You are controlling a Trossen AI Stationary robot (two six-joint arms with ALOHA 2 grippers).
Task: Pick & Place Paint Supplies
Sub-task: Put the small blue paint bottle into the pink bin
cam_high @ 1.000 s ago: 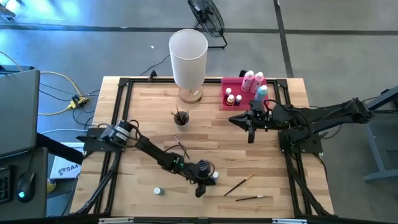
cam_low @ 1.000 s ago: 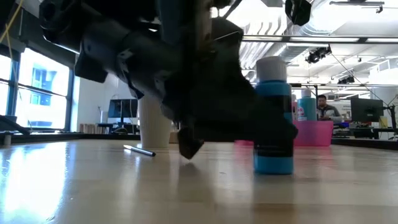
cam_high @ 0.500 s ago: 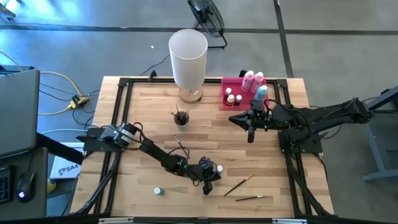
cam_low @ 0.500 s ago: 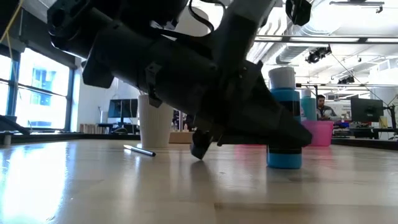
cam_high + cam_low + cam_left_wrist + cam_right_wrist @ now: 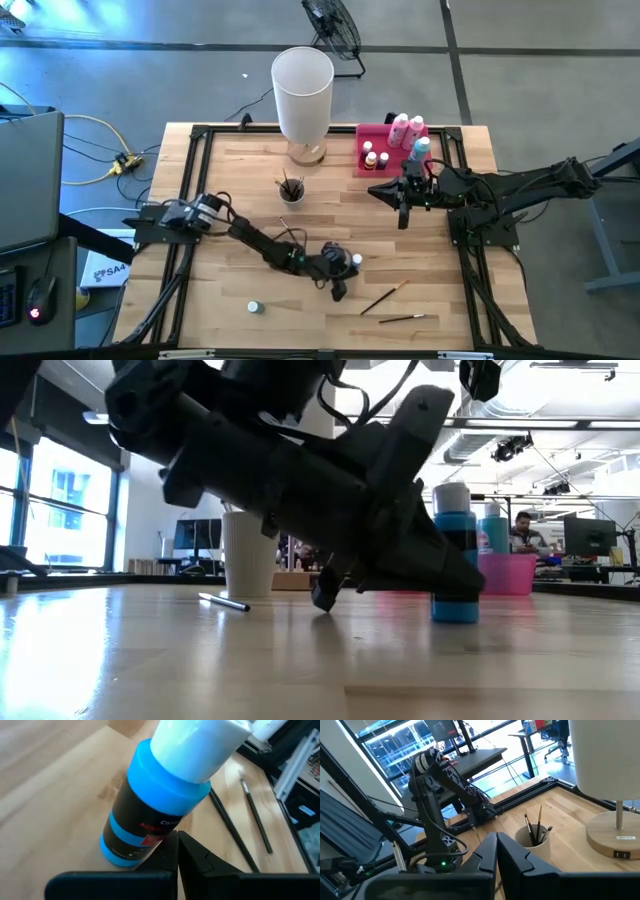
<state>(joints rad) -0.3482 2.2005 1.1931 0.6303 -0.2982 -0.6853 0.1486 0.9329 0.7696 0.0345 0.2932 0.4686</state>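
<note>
Paintbrushes — two loose; perhaps three in cup.

- grey concrete floor around wooden table
- black fan on floor behind
- large windows left, bright
- person at monitors far back

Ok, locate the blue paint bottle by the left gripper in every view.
High view: blue paint bottle, lower centre, beside the left gripper.
Low view: right of centre, behind the arm.
Left wrist view: centre, tilted.
Right wrist view: not in it.
Shared landmark: two loose paintbrushes.
</note>
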